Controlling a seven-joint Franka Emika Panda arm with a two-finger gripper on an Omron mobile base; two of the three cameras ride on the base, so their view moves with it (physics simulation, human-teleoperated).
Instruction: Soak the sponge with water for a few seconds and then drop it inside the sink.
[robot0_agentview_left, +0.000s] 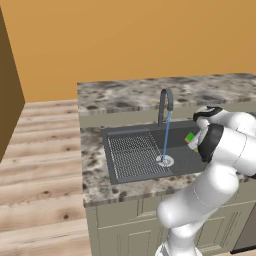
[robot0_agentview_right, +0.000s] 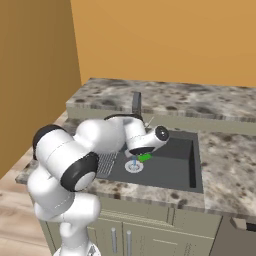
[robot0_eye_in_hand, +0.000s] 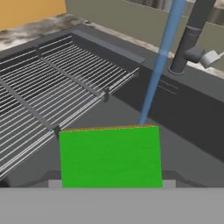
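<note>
A green sponge (robot0_eye_in_hand: 110, 157) with an orange edge is held over the sink (robot0_agentview_left: 186, 161), and my gripper (robot0_agentview_left: 194, 142) is shut on it. In the hand view the sponge hides the fingertips. The water (robot0_eye_in_hand: 158, 65) runs as a thin light-blue stream from the dark arched faucet (robot0_agentview_left: 165, 102) down to the round pale drain (robot0_agentview_left: 165, 161). In the left base view the sponge (robot0_agentview_left: 190, 138) hangs a little to the right of the stream (robot0_agentview_left: 166, 135), apart from it. In the right base view the sponge (robot0_agentview_right: 145, 158) sits just right of the drain (robot0_agentview_right: 134, 166).
The ribbed drainboard (robot0_agentview_left: 132, 156) fills the sink's left part. A speckled stone counter (robot0_agentview_left: 95, 170) surrounds the basin, with a raised back ledge (robot0_agentview_left: 130, 95) behind the faucet. Pale cabinet doors (robot0_agentview_right: 145, 230) stand below, and a wooden floor (robot0_agentview_left: 40, 175) lies to the left.
</note>
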